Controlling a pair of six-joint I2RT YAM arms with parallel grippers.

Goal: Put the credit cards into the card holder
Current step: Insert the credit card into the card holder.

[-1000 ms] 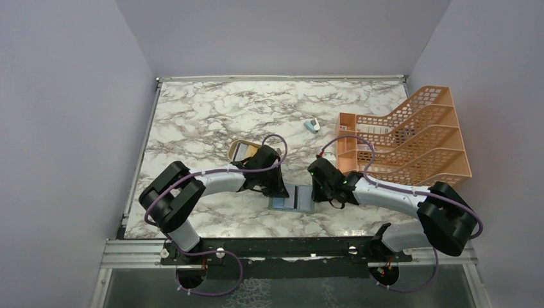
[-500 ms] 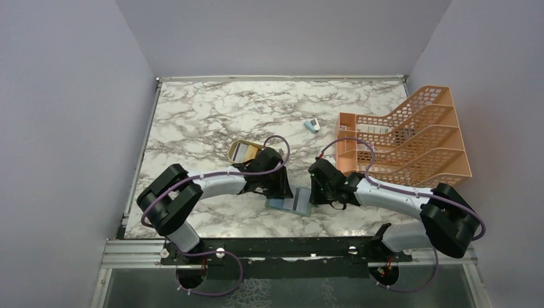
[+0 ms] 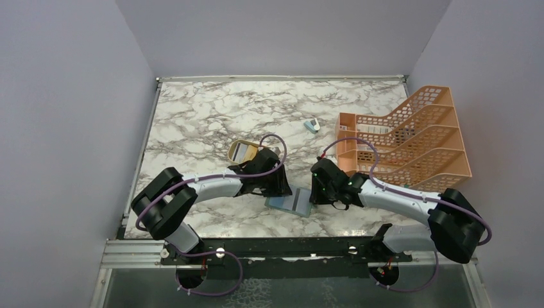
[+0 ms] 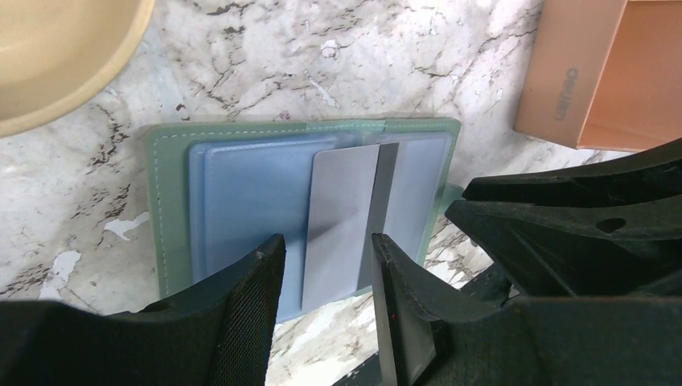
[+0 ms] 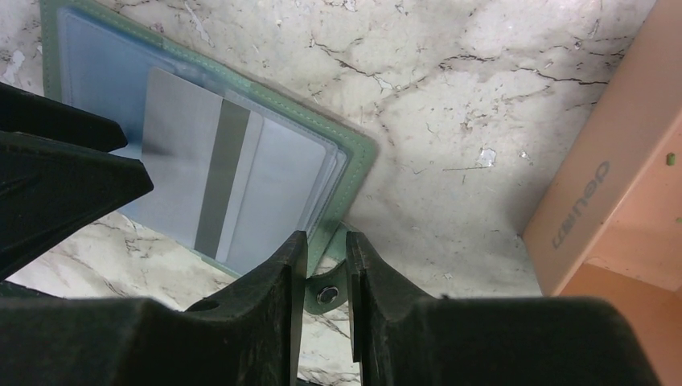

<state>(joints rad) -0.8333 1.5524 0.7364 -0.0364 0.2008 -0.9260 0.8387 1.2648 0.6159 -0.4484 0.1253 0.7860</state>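
One grey card (image 4: 342, 201) points lengthwise at spread left gripper (image 4: 328, 241), atop card holder (image 4: 170, 209); right gripper (image 5: 325, 241) straddles its snap tab.

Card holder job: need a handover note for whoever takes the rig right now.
Left gripper: open, fingers either side of the grey card, not gripping.
Right gripper: part open around the card holder at its snap tab.
Holder lies open; grey card only part-way into a pocket.
Done: one card started.
To do: push it home, then fetch what looks like more cards in the tan dish.
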